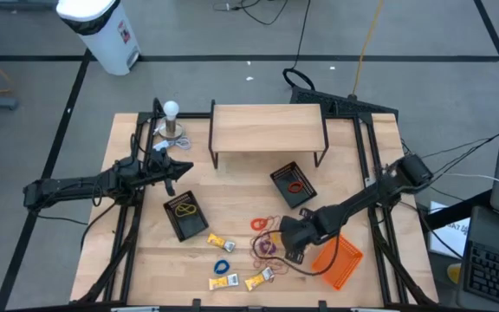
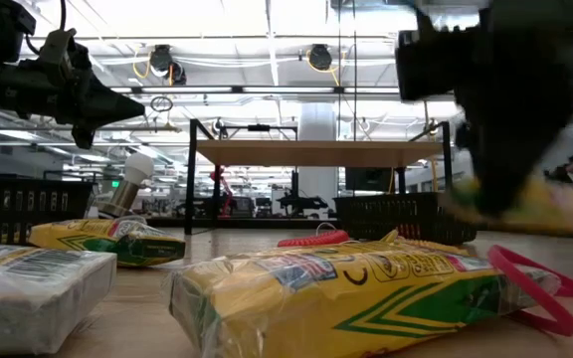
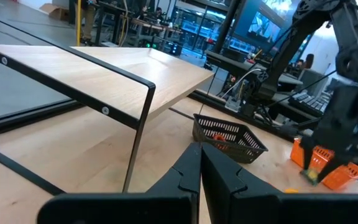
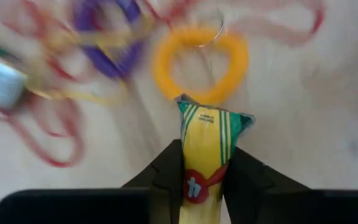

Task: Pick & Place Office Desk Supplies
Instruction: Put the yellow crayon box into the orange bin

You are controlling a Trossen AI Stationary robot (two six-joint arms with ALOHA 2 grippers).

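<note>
Light wooden table (image 1: 249, 195) in a workshop-like room with grey floor: one wooden shelf riser (image 1: 267, 128) at the back edge, two black mesh trays (image 1: 185, 215), one orange tray (image 1: 339, 259) at the front right. Three yellow packets (image 1: 224, 281) and several coloured rubber bands (image 1: 267, 236) lie at the front edge. Right gripper (image 4: 202, 163) is clamped on a packet (image 4: 204, 155), label unreadable; left gripper (image 3: 200, 163), closed and empty, hovers mid-left.

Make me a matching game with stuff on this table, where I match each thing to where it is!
Things:
1. yellow packet
2. orange loop
3. light bulb
4. orange tray

Places:
A. near the table's back left corner
B. between the right hand's fingers
C. near the table's front right corner
D. flat on the wood, just beyond the held packet's tip

Pairs: 1-B, 2-D, 3-A, 4-C
</note>
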